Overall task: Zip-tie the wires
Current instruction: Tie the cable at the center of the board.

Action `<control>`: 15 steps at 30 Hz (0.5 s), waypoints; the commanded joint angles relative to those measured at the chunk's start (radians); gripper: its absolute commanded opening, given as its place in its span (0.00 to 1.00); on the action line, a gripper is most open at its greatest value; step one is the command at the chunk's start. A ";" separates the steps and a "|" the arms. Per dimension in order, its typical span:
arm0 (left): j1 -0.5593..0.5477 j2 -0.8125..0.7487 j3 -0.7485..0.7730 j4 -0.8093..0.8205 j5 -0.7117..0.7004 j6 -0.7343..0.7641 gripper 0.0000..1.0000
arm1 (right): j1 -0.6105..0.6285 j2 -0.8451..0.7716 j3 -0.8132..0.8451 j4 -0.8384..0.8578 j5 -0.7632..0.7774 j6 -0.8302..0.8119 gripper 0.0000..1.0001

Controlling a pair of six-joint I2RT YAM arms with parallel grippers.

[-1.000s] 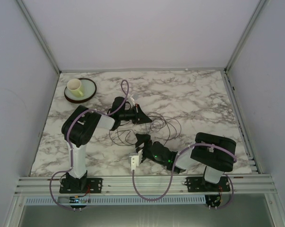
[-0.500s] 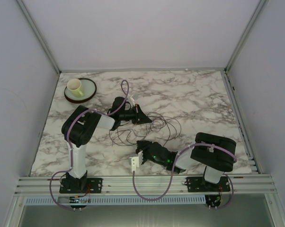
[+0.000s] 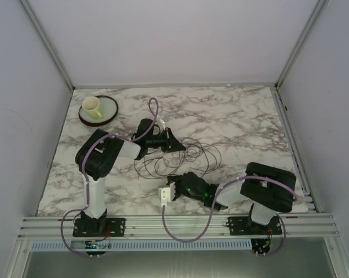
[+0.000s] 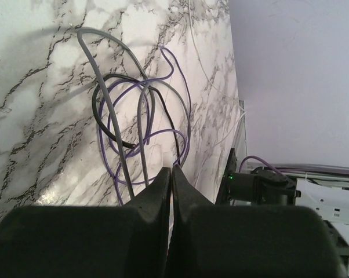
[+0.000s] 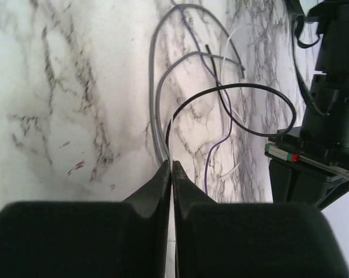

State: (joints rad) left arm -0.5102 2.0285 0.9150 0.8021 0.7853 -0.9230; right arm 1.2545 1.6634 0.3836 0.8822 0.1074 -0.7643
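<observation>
The wires (image 3: 193,154) lie in loose grey, black and purple loops on the marble table (image 3: 244,121), between my two grippers. My left gripper (image 3: 175,145) points right at their far edge. In the left wrist view it (image 4: 171,168) is shut, a small white strip (image 4: 167,161) pokes out at its tips, and the wires (image 4: 142,116) spread beyond. My right gripper (image 3: 173,178) sits at the loops' near edge. In the right wrist view it (image 5: 171,162) is shut where two grey wires (image 5: 158,133) and a thin white strand (image 5: 171,124) reach its tips.
A pale cup (image 3: 91,105) stands on a green plate (image 3: 108,111) at the back left corner. Enclosure walls surround the table, and a metal rail (image 3: 174,223) runs along the near edge. Thick purple arm cables (image 3: 186,238) loop off both arms.
My right gripper's jaws have closed from wide open onto the near edge of the wire loops, and its arm has shifted slightly. The left arm has stayed still.
</observation>
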 commanded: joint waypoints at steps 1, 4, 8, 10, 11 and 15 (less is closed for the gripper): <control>-0.007 -0.025 0.013 0.002 0.015 0.046 0.00 | -0.058 -0.083 0.082 -0.130 -0.151 0.178 0.00; -0.007 -0.035 0.009 0.009 0.015 0.064 0.00 | -0.117 -0.111 0.145 -0.282 -0.271 0.256 0.00; -0.007 -0.078 -0.002 0.009 0.009 0.104 0.00 | -0.197 -0.131 0.202 -0.449 -0.394 0.334 0.00; -0.007 -0.091 -0.011 0.020 0.008 0.120 0.00 | -0.237 -0.142 0.219 -0.493 -0.443 0.377 0.00; -0.006 -0.096 -0.018 0.031 0.008 0.123 0.00 | -0.257 -0.148 0.223 -0.502 -0.466 0.408 0.00; -0.007 -0.124 -0.050 0.088 0.001 0.136 0.00 | -0.332 -0.177 0.224 -0.512 -0.536 0.519 0.00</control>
State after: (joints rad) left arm -0.5125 1.9583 0.8948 0.8165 0.7841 -0.8333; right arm 0.9806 1.5288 0.5789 0.4347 -0.2905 -0.3962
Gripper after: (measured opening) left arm 0.005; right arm 0.012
